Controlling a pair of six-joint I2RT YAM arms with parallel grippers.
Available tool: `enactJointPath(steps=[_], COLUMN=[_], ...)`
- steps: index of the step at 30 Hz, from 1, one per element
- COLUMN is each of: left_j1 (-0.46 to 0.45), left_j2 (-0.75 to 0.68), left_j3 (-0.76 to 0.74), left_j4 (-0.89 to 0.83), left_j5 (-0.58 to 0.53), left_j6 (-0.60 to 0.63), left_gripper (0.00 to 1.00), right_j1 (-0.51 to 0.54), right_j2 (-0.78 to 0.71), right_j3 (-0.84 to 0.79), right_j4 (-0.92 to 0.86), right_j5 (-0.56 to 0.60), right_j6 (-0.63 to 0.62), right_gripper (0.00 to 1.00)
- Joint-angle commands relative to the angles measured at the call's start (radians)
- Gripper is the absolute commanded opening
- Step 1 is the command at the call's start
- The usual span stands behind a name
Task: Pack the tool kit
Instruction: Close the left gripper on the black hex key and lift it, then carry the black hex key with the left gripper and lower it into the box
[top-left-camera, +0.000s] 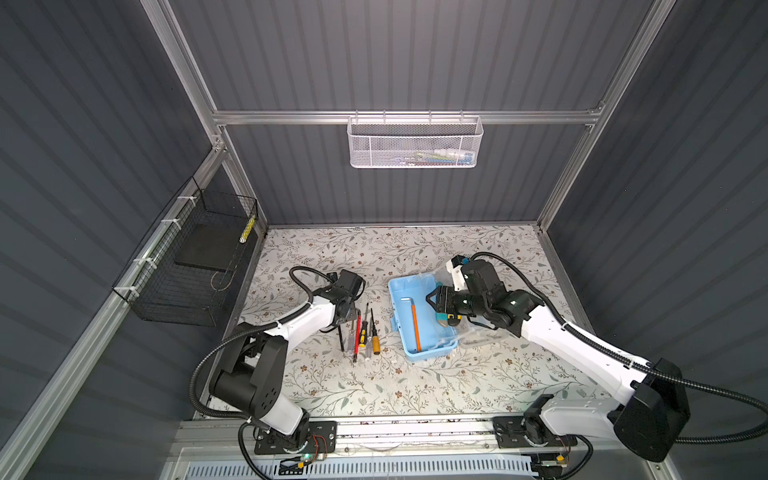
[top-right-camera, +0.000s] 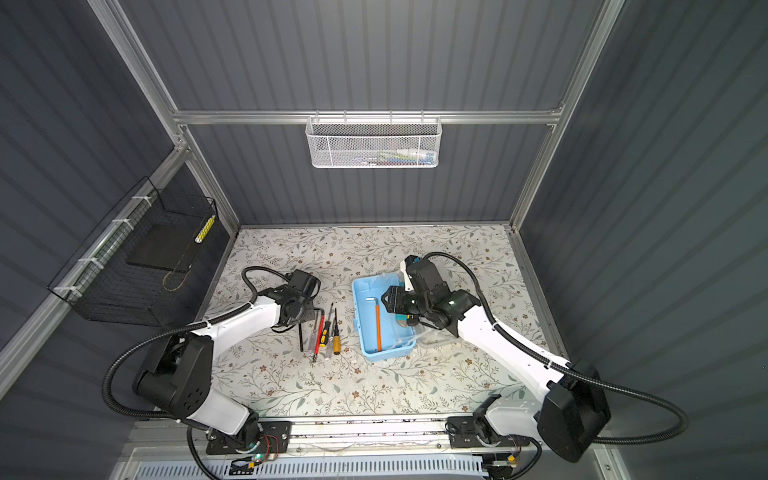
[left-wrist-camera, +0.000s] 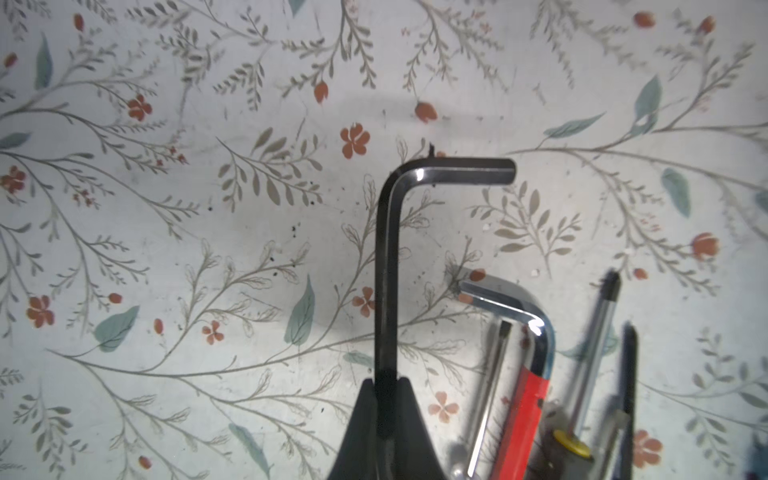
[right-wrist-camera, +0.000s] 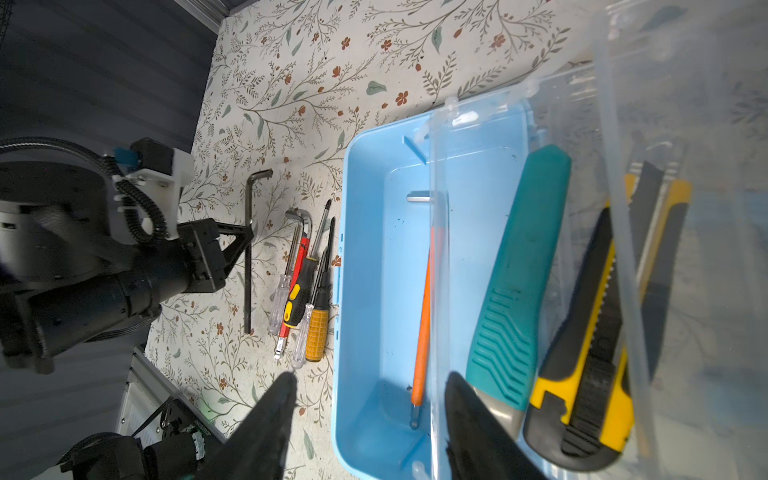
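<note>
Closest up, left gripper (left-wrist-camera: 384, 399) has its fingers clamped tight on the long leg of a black hex key (left-wrist-camera: 386, 270), bent end poking out past the tips. Right next to it a bunch of loose tools, a few screwdrivers (right-wrist-camera: 316, 328) plus a red-sleeved hex key (left-wrist-camera: 523, 395), lies on the flowery table (top-left-camera: 374, 386) between that gripper and the blue box (right-wrist-camera: 382, 291). Box sits mid-table with its clear lid (right-wrist-camera: 685, 83) flipped open on the side away from the pile, and an orange-sleeved hex key (right-wrist-camera: 424, 299) on its floor. Teal tool (right-wrist-camera: 523, 270) and yellow-black knife (right-wrist-camera: 594, 353) lie side by side by the lid edge, honestly can't tell if they're in the box or on the lid. Right gripper (right-wrist-camera: 370, 376) hovers above the box, fingers spread apart, nothing between them.
</note>
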Motion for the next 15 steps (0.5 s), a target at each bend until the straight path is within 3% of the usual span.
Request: enactJointPath(steps=[1, 5, 10, 15], left_j1=[0.005, -0.051, -0.237, -0.328], left_j2=[-0.095, -0.17, -0.193, -0.134], left_j3=[0.059, 0.104, 0.131, 0.147], left_j4=[-0.048, -0.029, 0.088, 0.212], left_j5=[0.046, 0.167, 0.183, 0.197], left_j6=[0.014, -0.057, -0.204, -0.28], left_gripper=[0.0, 0.0, 0.0, 0.0], right_j1=[-0.011, -0.032, -0.066, -0.08], right_j2=[-0.024, -0.056, -0.097, -0.114], right_j3=[-0.014, -0.021, -0.039, -0.035], right_j4=[0.0, -0.004, 0.009, -0.013], right_j5=[0.012, 0.018, 0.02, 0.026], right_j6=[0.0, 0.004, 0.014, 0.004], right_gripper=[0.58, 0.58, 0.58, 0.58])
